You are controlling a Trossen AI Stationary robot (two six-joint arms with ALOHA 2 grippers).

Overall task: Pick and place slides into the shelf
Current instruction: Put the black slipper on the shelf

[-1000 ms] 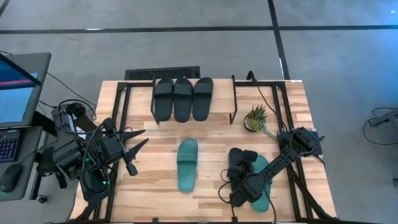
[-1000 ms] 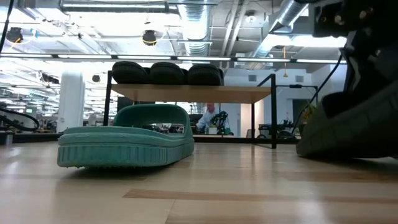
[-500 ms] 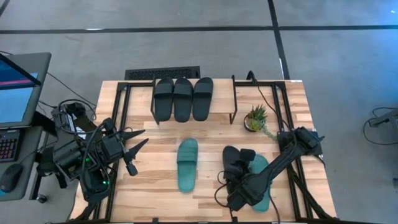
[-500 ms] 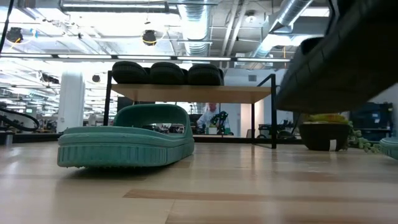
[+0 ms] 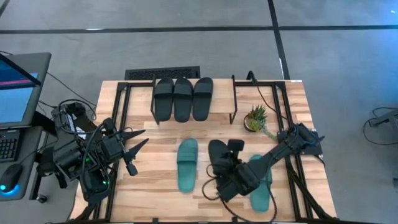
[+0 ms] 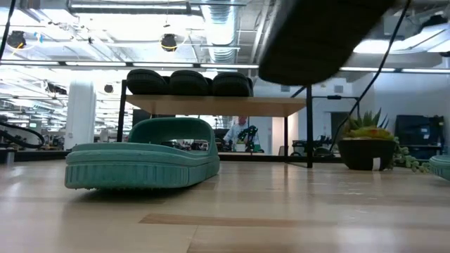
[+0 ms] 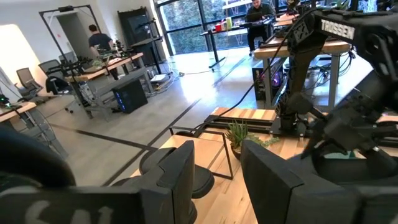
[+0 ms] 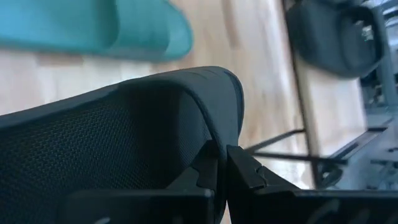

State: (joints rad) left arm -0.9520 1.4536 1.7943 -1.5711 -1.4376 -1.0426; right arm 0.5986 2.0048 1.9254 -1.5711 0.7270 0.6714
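1. Above the front of the table, the right gripper carries a black slide clear of the wood; its fingers are clamped on the sandal's wide strap, as the right wrist view shows.
2. Three black slides sit side by side on the shelf at the back, leaving bare plank beside them.
3. One teal slide lies on the table just left of the carried one; a second teal slide lies under the right arm.
4. The step in hand looks like the carry: lifted, not yet delivered.
5. The carried slide's long axis runs roughly front to back, slightly angled, close to the line of the shelved three; which end is the toe is unclear.
6. The next move likely calls for travel towards the shelf, past the potted plant, then a lowering onto the free plank.
7. The left gripper waits at the table's left edge, fingers partly open and empty.
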